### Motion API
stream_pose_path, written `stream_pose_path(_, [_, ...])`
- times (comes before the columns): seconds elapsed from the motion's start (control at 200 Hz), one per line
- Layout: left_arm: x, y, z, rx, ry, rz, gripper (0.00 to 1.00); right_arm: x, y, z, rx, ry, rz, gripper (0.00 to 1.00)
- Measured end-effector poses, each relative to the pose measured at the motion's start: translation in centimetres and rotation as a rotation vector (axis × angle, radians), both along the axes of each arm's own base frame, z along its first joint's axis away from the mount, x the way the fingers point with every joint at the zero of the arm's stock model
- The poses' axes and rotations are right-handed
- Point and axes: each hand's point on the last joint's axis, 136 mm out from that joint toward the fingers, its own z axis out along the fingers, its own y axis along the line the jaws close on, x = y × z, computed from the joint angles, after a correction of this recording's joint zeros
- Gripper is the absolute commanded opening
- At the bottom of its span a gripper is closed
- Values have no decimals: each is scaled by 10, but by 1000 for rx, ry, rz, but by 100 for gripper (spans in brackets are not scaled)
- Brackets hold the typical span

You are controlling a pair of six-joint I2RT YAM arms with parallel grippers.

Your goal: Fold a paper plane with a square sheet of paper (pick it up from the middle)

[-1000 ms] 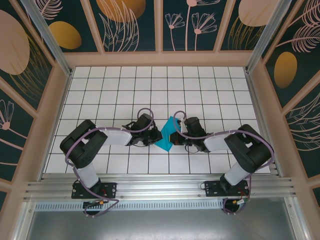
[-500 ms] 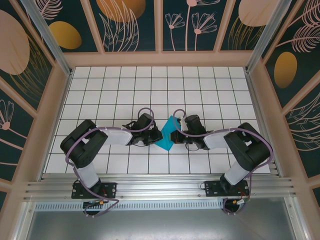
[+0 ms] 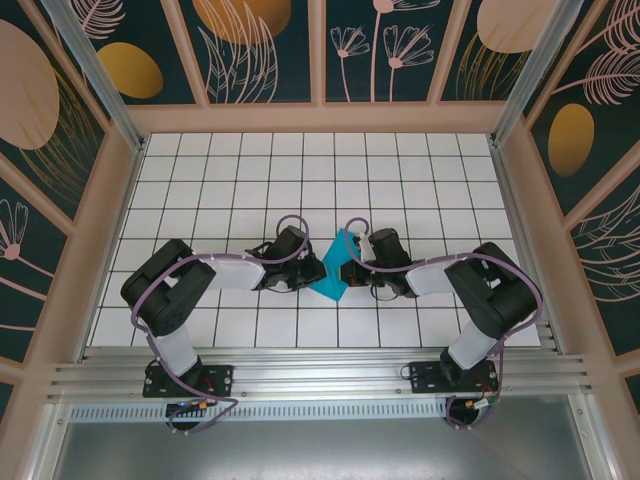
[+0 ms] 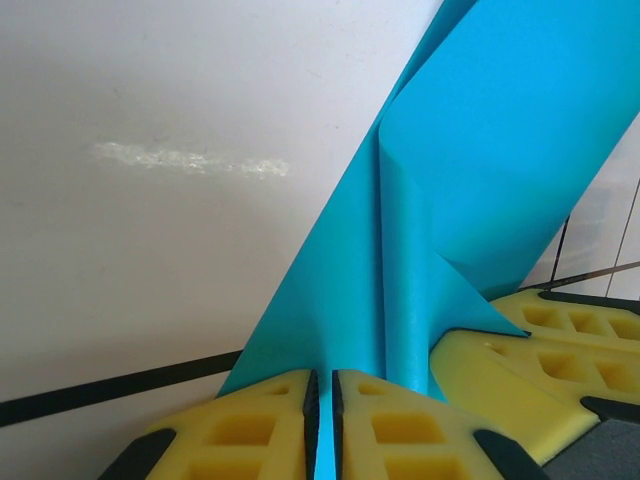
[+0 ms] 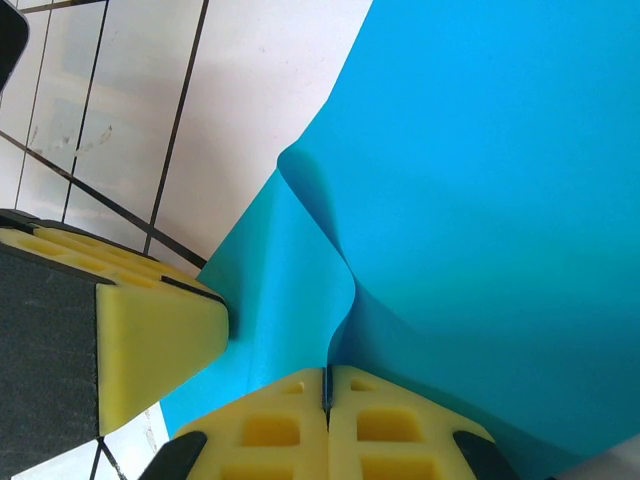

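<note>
While forearms low, left hand and right hand tight on sheet.

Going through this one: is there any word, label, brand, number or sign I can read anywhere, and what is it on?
None: no word, number, label or sign can be read in any view.
The square sheet of paper is plain teal, the yellow finger pads are blank, and the wall panels carry only plant drawings.
</note>
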Motion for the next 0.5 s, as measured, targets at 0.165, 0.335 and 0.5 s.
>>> stream_pose_path(0.165, [1, -1, 2, 0, -6, -1, 23, 0, 0, -1, 1, 2, 2, 1])
stream_pose_path(0.335, [5, 2, 11, 6, -36, 22, 27, 1, 2, -1, 4, -1, 7, 1])
stream_pose_path(0.5, [15, -3, 36, -40, -87, 49, 25, 1, 2, -1, 4, -3, 11, 1])
